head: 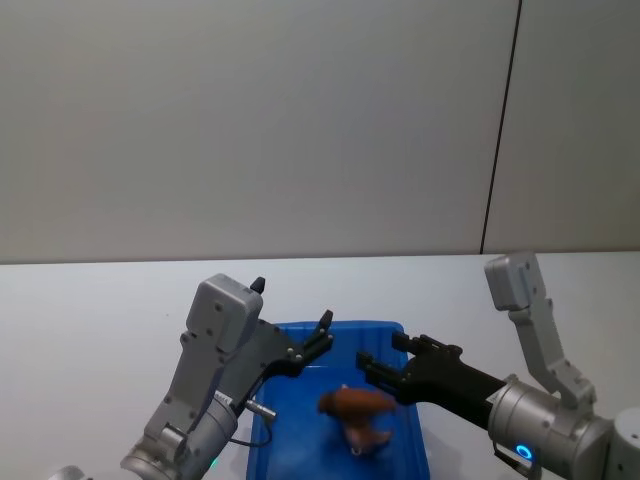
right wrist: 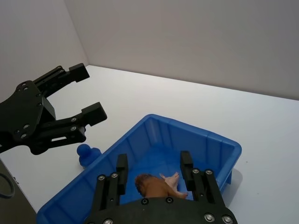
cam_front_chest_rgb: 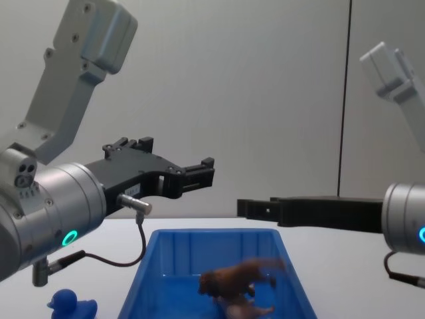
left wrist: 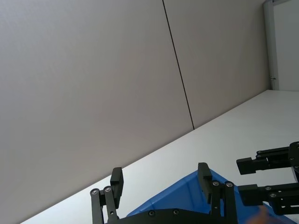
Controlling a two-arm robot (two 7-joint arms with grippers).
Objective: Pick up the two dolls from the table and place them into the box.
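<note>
The lion [right wrist: 150,185] and pig [right wrist: 172,180] sit inside the box [right wrist: 205,147] just below the right fingers [right wrist: 122,170], so these and the left fingers [right wrist: 88,115] opposite hang wide and empty, with nothing apparently left to grasp.

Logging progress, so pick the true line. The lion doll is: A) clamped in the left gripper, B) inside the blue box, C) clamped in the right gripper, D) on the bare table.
B: the lion doll is inside the box, and no fingers close on it.
</note>
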